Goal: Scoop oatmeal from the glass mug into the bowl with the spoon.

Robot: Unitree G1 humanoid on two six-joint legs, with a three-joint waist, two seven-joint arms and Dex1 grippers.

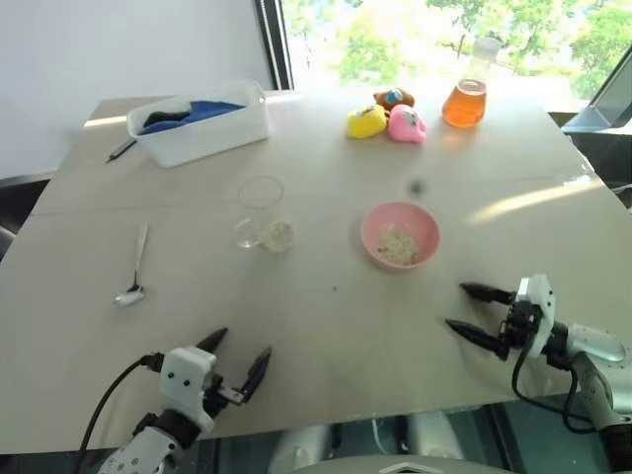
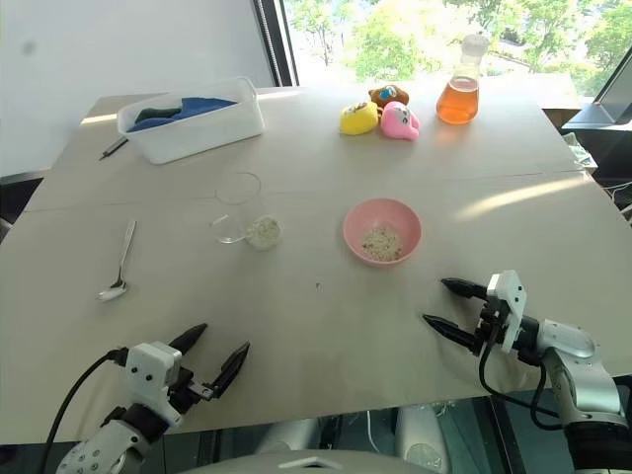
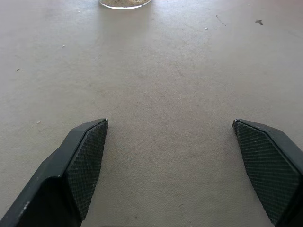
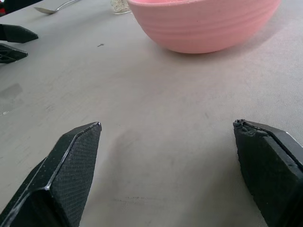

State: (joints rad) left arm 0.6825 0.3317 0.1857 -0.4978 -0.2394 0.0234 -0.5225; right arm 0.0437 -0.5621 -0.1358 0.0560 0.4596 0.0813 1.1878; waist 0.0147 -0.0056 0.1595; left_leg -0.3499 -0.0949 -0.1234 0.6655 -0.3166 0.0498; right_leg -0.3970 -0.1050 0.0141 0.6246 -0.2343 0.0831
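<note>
1. The spoon (image 1: 133, 271) is lying on the worktop (image 1: 326, 326), well ahead of the left gripper (image 1: 240, 357) and out to its left, handle pointing away from the robot.
2. The left gripper is hovering open and empty and is the nearer one.
3. The right gripper (image 1: 472, 310) is waiting open near the bowl (image 1: 400, 235).
4. The glass mug (image 1: 265, 235) is sitting between spoon and bowl.

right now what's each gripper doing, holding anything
Left gripper: open, holding nothing, above the bare table.
Right gripper: open, holding nothing, short of the bowl.
</note>
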